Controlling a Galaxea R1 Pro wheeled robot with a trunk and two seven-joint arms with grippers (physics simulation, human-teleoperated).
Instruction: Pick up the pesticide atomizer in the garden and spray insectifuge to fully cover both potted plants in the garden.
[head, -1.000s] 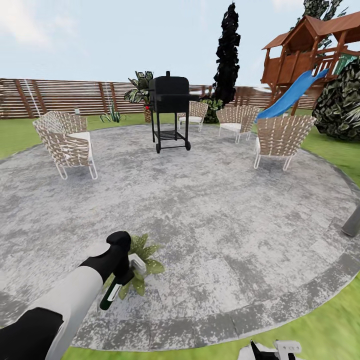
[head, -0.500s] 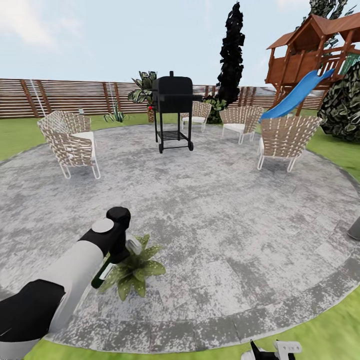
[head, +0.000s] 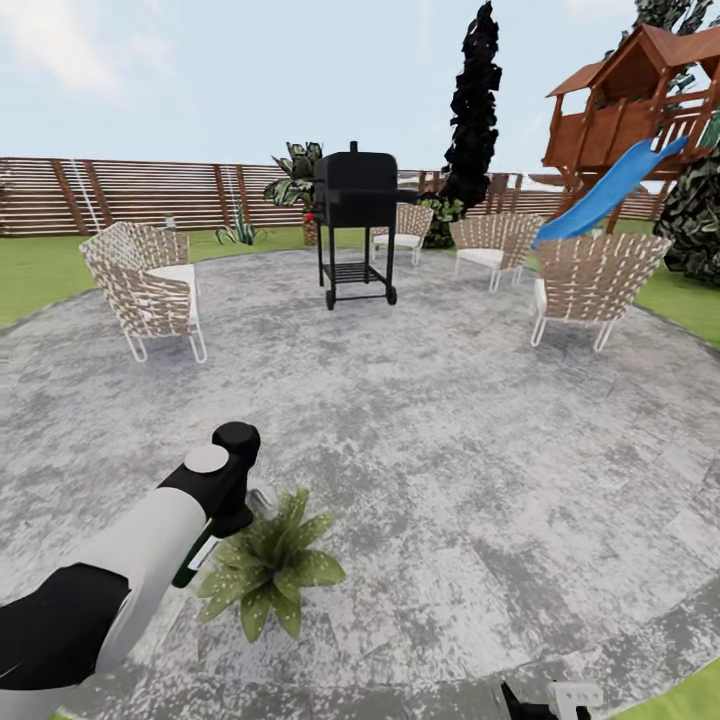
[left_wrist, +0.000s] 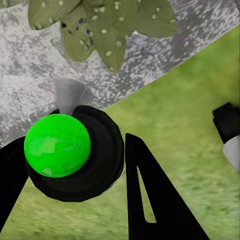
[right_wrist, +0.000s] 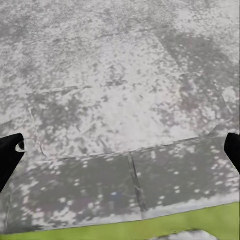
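My left gripper (head: 228, 497) is shut on the pesticide atomizer (head: 192, 563), a dark green bottle that hangs tilted below the fingers. It is held just left of and above a potted plant (head: 272, 566), a low rosette of speckled green leaves on the paved patio (head: 450, 450). In the left wrist view the atomizer (left_wrist: 58, 145) sits between my black fingers (left_wrist: 150, 195), its grey nozzle pointing at the plant's leaves (left_wrist: 102, 22). My right gripper (right_wrist: 120, 150) is open over bare paving; it also shows at the head view's bottom edge (head: 545, 700).
A black grill (head: 357, 225) stands mid-patio, with wicker chairs at left (head: 145, 285) and right (head: 590, 285). A slatted fence (head: 150, 195), a dark tall tree (head: 478, 100) and a playhouse with a blue slide (head: 625, 170) lie beyond. Lawn rings the patio.
The whole view has shifted, so the camera moved forward and turned a little. The plant now shows fully to the right of my left gripper. The atomizer stays held.
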